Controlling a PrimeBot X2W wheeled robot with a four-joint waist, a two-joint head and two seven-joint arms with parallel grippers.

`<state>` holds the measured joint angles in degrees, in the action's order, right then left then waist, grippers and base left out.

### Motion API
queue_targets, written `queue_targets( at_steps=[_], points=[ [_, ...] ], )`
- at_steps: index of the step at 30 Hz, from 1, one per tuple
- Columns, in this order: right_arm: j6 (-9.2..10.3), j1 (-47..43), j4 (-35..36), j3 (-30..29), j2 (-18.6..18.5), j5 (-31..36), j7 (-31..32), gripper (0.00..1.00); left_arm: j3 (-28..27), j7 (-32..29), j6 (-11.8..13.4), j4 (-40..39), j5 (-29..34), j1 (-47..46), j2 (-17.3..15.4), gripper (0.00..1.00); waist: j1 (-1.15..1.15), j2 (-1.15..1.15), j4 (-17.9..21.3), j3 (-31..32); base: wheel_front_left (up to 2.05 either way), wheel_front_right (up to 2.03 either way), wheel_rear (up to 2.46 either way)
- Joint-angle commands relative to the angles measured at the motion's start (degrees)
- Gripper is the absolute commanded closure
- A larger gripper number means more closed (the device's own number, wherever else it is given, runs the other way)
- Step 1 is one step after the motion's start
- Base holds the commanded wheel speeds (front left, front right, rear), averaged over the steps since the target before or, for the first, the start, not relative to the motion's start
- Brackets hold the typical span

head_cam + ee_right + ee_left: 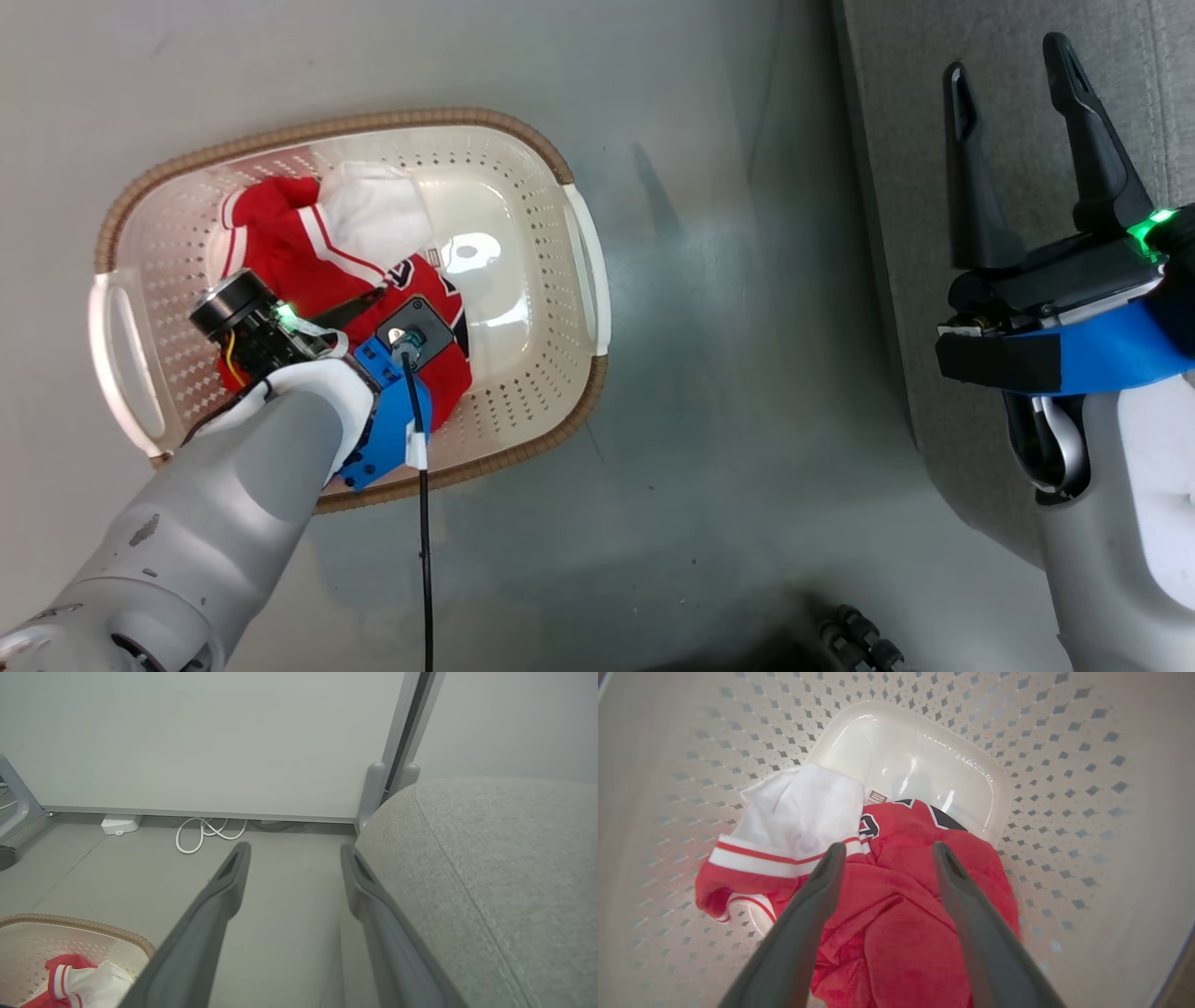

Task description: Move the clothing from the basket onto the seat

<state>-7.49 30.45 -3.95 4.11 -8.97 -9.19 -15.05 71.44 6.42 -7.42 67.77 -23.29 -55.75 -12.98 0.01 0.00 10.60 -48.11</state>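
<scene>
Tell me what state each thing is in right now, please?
clothing, crumpled in the basket, not gripped.
basket, upright on the floor, holding the clothing.
seat, no clothing visible on it.
left gripper, open, over the clothing.
right gripper, open, holding nothing, near the seat.

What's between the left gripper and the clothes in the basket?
Nothing visible. The open left gripper sits inside the basket, pointing straight at the red clothing, with no other item lying over the pile.
</scene>
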Motion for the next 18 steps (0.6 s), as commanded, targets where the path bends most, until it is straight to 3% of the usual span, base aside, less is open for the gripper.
queue_targets(
  at_steps=[1,15,18],
  points=[
    [-0.01,1.10,0.52,0.00,-0.16,-0.04,-0.20,0.00,0.70,-1.67,-0.07,0.21,-0.17,-1.30,-0.52,0.00,-0.01,0.00,0.60,-1.56,0.00,0.00,0.00],
    [-0.01,3.55,3.60,0.42,0.27,0.26,-0.20,0.00,1.99,-17.05,-0.07,1.22,-2.79,-6.11,-2.33,0.00,-0.01,0.00,1.44,-9.06,0.00,0.00,0.00],
    [-0.01,3.70,4.60,0.28,0.36,0.18,-0.20,0.00,1.99,-17.97,-0.07,1.67,-3.94,-7.46,-2.13,0.00,-0.01,0.00,1.64,-10.42,0.00,0.00,0.00]
  ],
)
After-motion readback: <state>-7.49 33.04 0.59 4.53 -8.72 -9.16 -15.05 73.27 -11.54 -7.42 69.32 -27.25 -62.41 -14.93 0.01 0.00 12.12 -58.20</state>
